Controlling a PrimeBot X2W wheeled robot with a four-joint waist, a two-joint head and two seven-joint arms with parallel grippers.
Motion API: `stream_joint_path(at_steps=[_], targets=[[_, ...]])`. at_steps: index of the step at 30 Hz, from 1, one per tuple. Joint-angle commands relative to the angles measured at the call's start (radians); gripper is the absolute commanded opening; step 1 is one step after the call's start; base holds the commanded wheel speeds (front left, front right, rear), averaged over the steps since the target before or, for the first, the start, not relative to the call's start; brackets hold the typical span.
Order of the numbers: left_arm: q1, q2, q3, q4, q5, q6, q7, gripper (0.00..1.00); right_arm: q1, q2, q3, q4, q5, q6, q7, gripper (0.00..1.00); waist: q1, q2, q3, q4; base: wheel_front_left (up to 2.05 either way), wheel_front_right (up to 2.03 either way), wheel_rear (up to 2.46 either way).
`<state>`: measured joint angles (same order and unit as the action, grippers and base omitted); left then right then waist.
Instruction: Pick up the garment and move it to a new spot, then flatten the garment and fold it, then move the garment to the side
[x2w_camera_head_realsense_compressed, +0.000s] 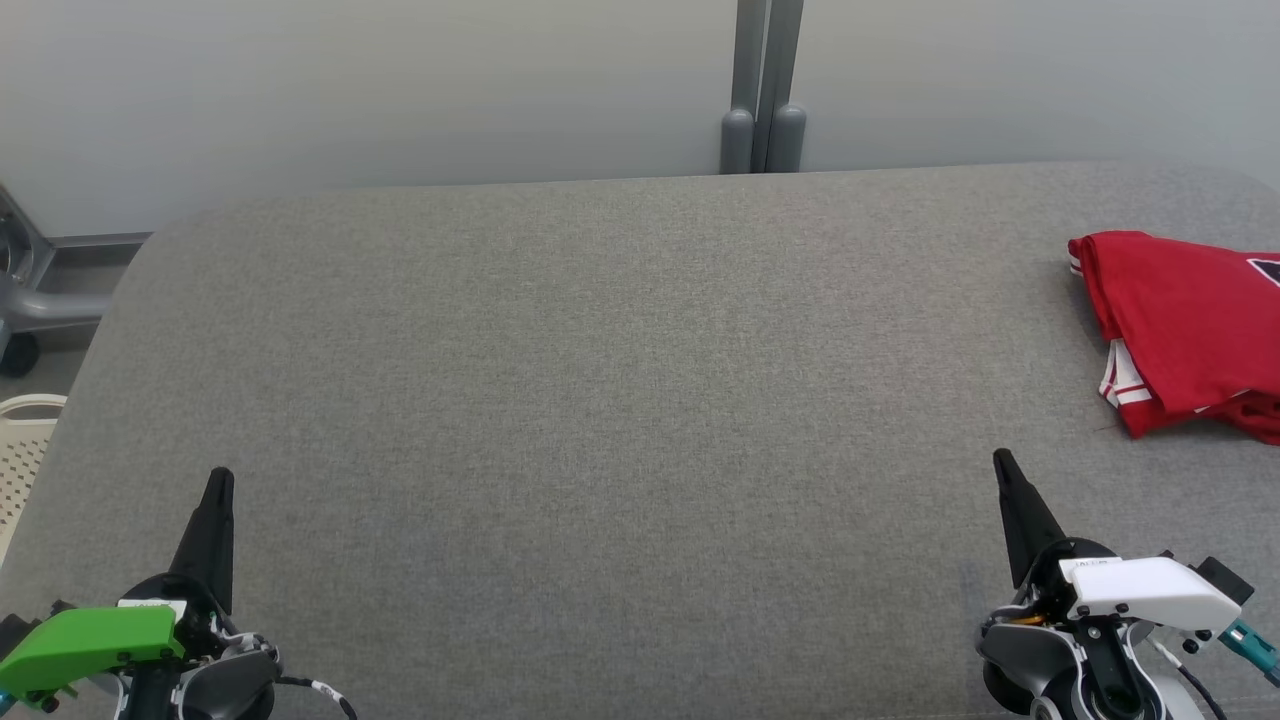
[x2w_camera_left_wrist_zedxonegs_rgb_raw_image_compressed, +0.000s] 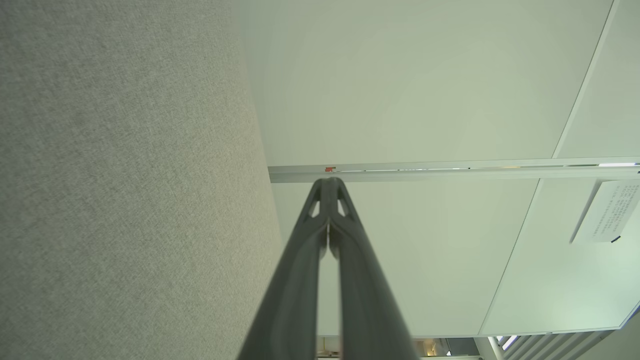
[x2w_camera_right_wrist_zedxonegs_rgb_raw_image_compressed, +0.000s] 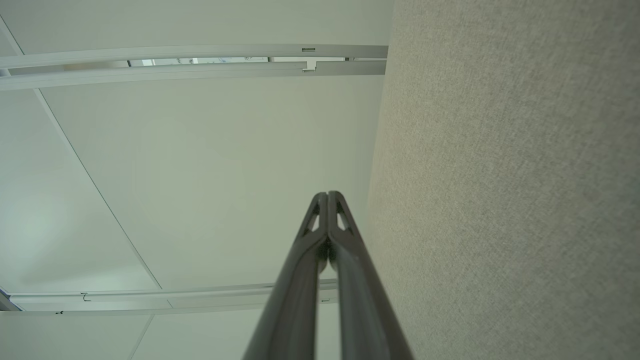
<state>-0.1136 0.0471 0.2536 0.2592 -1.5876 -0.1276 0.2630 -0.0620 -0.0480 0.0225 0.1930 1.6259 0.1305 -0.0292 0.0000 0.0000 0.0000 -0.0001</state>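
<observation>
The garment (x2w_camera_head_realsense_compressed: 1190, 330), red with white and dark trim, lies folded at the far right of the grey fabric table (x2w_camera_head_realsense_compressed: 600, 380), partly cut off by the picture's edge. My left gripper (x2w_camera_head_realsense_compressed: 220, 478) rests at the lower left, shut and empty, far from the garment. My right gripper (x2w_camera_head_realsense_compressed: 1003, 460) rests at the lower right, shut and empty, a short way below and left of the garment. In the wrist views, the left gripper (x2w_camera_left_wrist_zedxonegs_rgb_raw_image_compressed: 328, 181) and the right gripper (x2w_camera_right_wrist_zedxonegs_rgb_raw_image_compressed: 327, 195) each have their fingertips pressed together with nothing between them.
A pale wall with a grey post (x2w_camera_head_realsense_compressed: 763, 90) stands behind the table. A white perforated basket (x2w_camera_head_realsense_compressed: 25, 450) and a grey wheeled frame (x2w_camera_head_realsense_compressed: 30, 300) sit off the table's left edge.
</observation>
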Motion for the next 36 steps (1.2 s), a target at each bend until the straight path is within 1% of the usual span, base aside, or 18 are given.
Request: stream_joint_path(at_steps=[1,36], targets=[[-0.011,0.006,0.002,-0.003,-0.011,-0.006,0.001,0.00,-0.003,-0.004,-0.002,-0.004,0.001,0.000,0.001,0.00,0.0000,0.0000,0.000,0.000,0.00,0.00,0.00],[-0.011,0.006,0.002,-0.003,-0.012,-0.006,0.001,0.00,-0.003,-0.004,-0.002,-0.004,0.001,0.000,0.001,0.00,0.0000,0.0000,0.000,0.000,0.00,0.00,0.00]])
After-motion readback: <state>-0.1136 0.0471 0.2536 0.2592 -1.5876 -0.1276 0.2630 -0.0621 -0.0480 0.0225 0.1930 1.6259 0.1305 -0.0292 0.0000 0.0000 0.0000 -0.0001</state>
